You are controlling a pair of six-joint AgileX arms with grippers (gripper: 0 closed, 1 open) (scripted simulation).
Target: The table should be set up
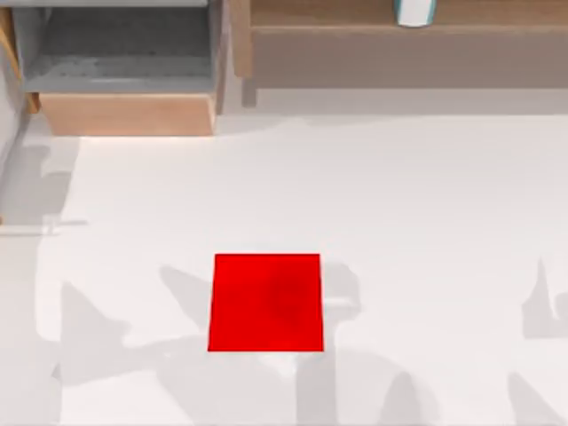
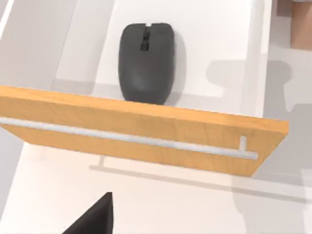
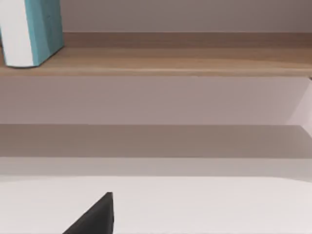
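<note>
White and matte, the table (image 1: pixel 426 231) spreads across most of the top view, a red mat (image 1: pixel 266 303) lying flat near its front middle. At the back left an open wooden drawer (image 2: pixel 146 131) holds a dark mouse (image 2: pixel 146 63); a wooden shelf (image 1: pixel 399 35) runs back right, bearing a teal-and-white object (image 3: pixel 31 31). How either gripper's fingers stand, I cannot tell.

A red square mat (image 1: pixel 266 303) lies flat. A dark computer mouse (image 2: pixel 146 62) sits inside the open wooden drawer (image 2: pixel 141 134). A white-and-teal carton (image 3: pixel 31 31) stands on the shelf (image 3: pixel 185 61).
</note>
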